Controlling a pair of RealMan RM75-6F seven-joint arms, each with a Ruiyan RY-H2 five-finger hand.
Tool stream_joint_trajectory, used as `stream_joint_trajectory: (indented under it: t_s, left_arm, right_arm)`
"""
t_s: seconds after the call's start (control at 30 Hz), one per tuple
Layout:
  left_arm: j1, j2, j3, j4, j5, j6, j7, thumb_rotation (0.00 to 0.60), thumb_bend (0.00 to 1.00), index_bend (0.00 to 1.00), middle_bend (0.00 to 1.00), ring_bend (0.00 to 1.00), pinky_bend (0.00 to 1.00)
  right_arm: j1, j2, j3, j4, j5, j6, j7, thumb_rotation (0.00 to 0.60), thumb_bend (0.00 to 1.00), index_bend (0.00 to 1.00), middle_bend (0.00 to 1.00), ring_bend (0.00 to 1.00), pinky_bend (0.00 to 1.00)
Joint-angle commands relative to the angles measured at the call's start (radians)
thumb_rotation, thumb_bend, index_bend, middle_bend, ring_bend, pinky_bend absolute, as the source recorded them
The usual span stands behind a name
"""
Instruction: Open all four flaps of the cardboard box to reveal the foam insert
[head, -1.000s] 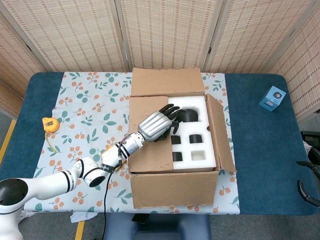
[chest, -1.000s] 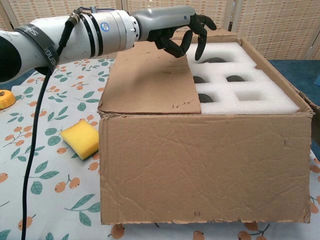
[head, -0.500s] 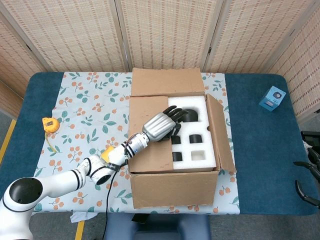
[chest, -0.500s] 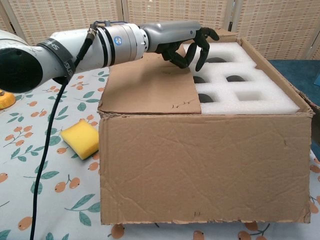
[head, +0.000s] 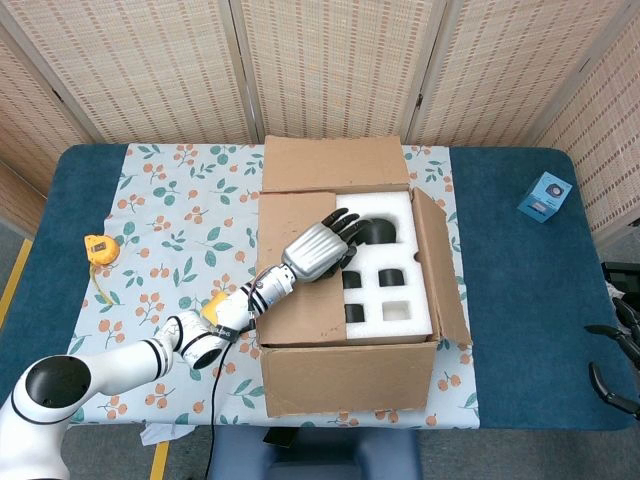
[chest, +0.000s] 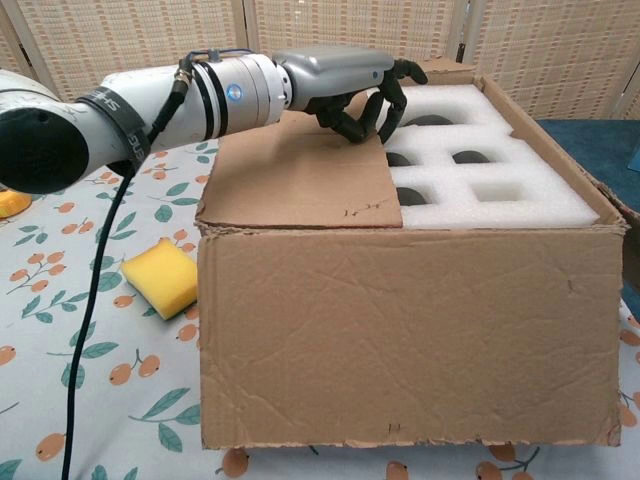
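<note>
the cardboard box (head: 345, 375) (chest: 405, 330) stands mid-table on the floral cloth (head: 175, 230). the back flap (head: 335, 163) is folded outward, the front flap (head: 345, 377) hangs down and the right flap (head: 440, 270) stands tilted outward — the left flap (head: 295, 270) (chest: 300, 175) lies flat over the left part of the foam insert (head: 395, 270) (chest: 490, 170).

the left hand (head: 320, 250) (chest: 345, 85) hovers over the inner edge of that flap, its dark fingers (chest: 385, 105) curled down at the edge where flap meets foam; whether they have caught the edge cannot be told. only dark fingertips of the right hand (head: 615, 365) show at the frame's right edge, its state unreadable.

on the cloth left of the box — a yellow sponge (chest: 160, 278). a tape measure (head: 100, 248) lies further left, a small blue box (head: 546, 195) well right.
</note>
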Motion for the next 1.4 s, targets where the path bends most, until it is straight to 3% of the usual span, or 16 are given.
stream_joint_trajectory:
  t_s: [0.03,0.37,0.67,1.4]
  left_arm:
    - [0.003,0.002,0.001,-0.002,-0.007,0.009,0.018,0.600,1.00,0.64,0.07,0.00,0.00]
    - [0.014,0.022,-0.001,-0.034,-0.028,0.035,0.075,0.600,1.00,0.65,0.07,0.00,0.00]
    - [0.026,0.070,-0.020,-0.127,-0.051,0.067,0.137,0.600,1.00,0.65,0.07,0.00,0.00]
    - [0.080,0.238,-0.060,-0.410,-0.204,0.167,0.470,0.600,1.00,0.67,0.07,0.00,0.00]
  right_arm:
    - [0.001,-0.001,0.000,0.000,-0.002,-0.004,-0.001,0.287,0.55,0.26,0.00,0.00,0.00]
    - [0.001,0.004,-0.001,-0.004,-0.005,-0.012,0.002,0.286,0.55,0.26,0.00,0.00,0.00]
    - [0.002,0.005,-0.001,-0.008,-0.007,-0.019,0.002,0.286,0.55,0.26,0.00,0.00,0.00]
    - [0.000,0.007,-0.009,-0.016,-0.028,-0.014,-0.003,0.286,0.55,0.26,0.00,0.00,0.00]
